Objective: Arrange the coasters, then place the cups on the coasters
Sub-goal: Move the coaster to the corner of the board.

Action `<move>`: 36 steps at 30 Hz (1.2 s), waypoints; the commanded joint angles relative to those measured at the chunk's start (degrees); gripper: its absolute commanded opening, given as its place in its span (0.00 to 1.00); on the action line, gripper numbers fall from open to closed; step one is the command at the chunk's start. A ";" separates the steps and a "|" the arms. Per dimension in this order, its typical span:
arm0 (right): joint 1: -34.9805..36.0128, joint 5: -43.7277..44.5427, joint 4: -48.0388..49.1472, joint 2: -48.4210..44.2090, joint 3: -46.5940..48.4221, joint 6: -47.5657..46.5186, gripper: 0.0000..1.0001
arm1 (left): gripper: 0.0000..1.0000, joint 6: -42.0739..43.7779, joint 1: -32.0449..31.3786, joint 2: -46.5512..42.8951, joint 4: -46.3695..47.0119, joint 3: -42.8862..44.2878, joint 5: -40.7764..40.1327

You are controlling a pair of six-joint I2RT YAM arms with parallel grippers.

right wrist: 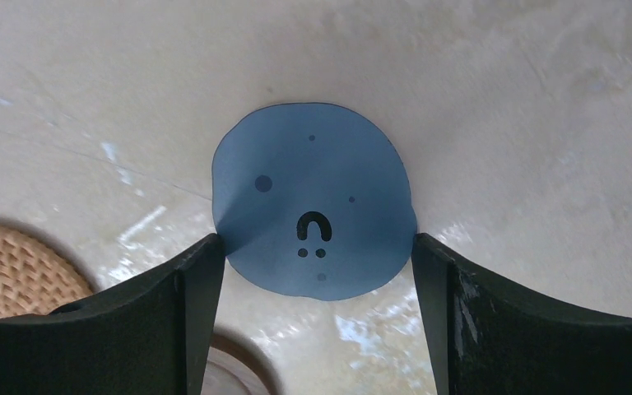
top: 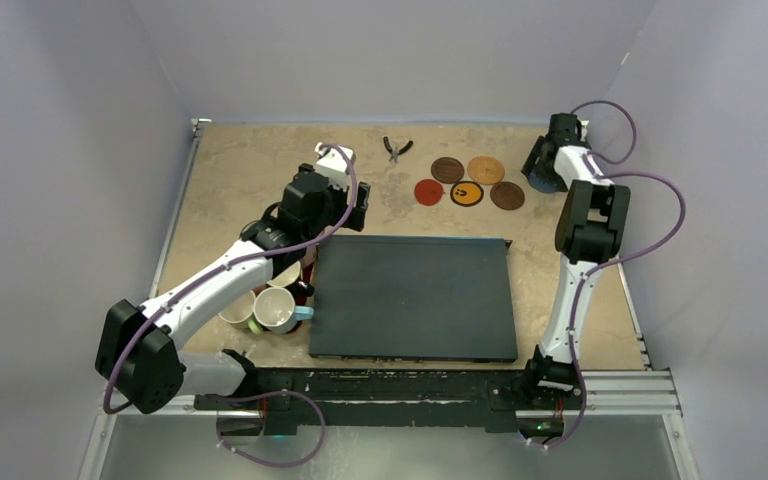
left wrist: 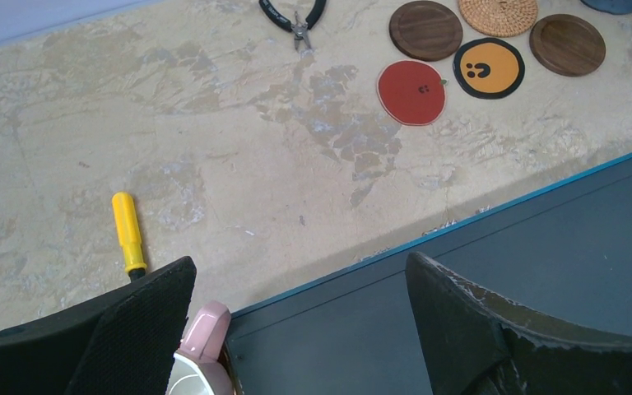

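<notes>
The right fingers [right wrist: 193, 280] stand far apart and pinch the grey-blue coaster [right wrist: 313, 189] across its width, one tip on each edge. A crease runs in from the edge at one tip. The pictures do not show whether the disc lies flat on the bench [top: 250, 170] or is raised off it. It sits at the far right of the bench, just beside the other coasters. These lie close together in two rows: the dark brown coaster [left wrist: 425, 30] and the cork coaster [left wrist: 498, 12] at the back, and the red coaster [left wrist: 411, 92], the yellow coaster [left wrist: 489, 68] with its black face and the brown wood coaster [left wrist: 568, 44] in front. The left fingers [left wrist: 160, 304] are spread wide with nothing between them, above the far left corner of the black mat [top: 413, 297]. The cups [top: 276, 312] are bunched against the mat's left edge under the left arm, and the handle of a pink cup [left wrist: 206, 325] shows beside one finger. A yellow-handled screwdriver [left wrist: 128, 232] and a pair of pliers [left wrist: 294, 15] lie on the bench.
</notes>
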 commanded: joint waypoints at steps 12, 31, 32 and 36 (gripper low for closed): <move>5.09 -4.47 -8.69 12.81 14.91 2.95 0.81 | 0.94 -1.20 0.33 1.22 0.78 1.50 1.93; 8.31 -5.23 -4.60 11.40 15.83 8.86 0.90 | 0.94 -0.92 0.29 2.60 0.79 1.41 1.03; 8.29 -5.60 -4.11 10.55 14.94 9.59 0.93 | 0.94 -0.78 0.29 2.76 0.84 1.39 0.69; 7.79 -4.02 -3.56 7.43 13.41 9.91 0.98 | 0.94 -0.55 0.29 2.97 0.84 1.23 0.32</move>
